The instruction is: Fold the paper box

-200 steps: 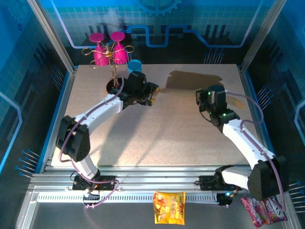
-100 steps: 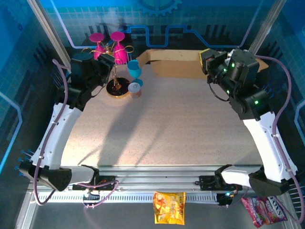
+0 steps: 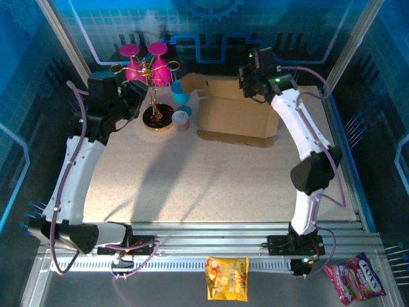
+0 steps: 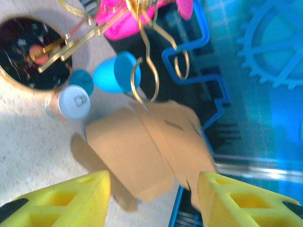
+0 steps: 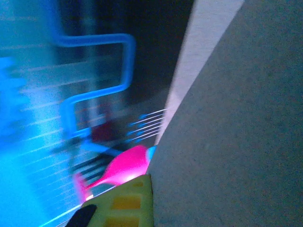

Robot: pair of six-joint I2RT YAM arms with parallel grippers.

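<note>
Toward the far right of the speckled beige desk (image 3: 211, 179), the box (image 3: 233, 118) is lying as a shallow tray of plain brown corrugated cardboard, its far wall standing up and a notched flap sticking out on the left. Beside it, a gold wire rack (image 3: 153, 83) on a round dark base is carrying glossy pink goblets (image 3: 131, 70), with a blue cup (image 3: 181, 91) and a small white-lidded can (image 3: 181, 119) just to its right. The left fingers (image 4: 71, 194), blocky yellow pads, are hanging about half open and holding nothing; the box is sitting well beyond them. The right fingers (image 5: 125, 201) are pressed closed at the box's far wall, though I cannot tell whether cardboard is pinched. Compared with half a second ago, the right arm has swung leftward from the far corner, the box is sitting farther in on the desk, and the left arm has hardly moved.
</note>
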